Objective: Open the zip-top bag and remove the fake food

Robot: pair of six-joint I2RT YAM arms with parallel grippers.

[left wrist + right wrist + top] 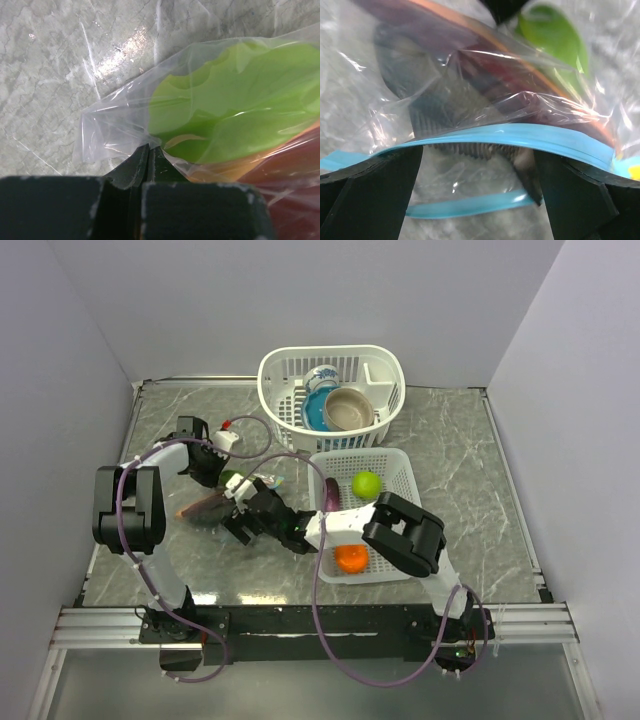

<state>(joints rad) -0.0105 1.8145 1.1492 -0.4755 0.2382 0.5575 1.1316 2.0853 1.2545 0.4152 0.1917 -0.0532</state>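
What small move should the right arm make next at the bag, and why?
Probably ease the open right gripper forward through the mouth of the zip-top bag and close on the reddish piece. The two teal strips stand apart, so the mouth looks open. The left gripper is pinching the bag's plastic to steady it, and food is inside.
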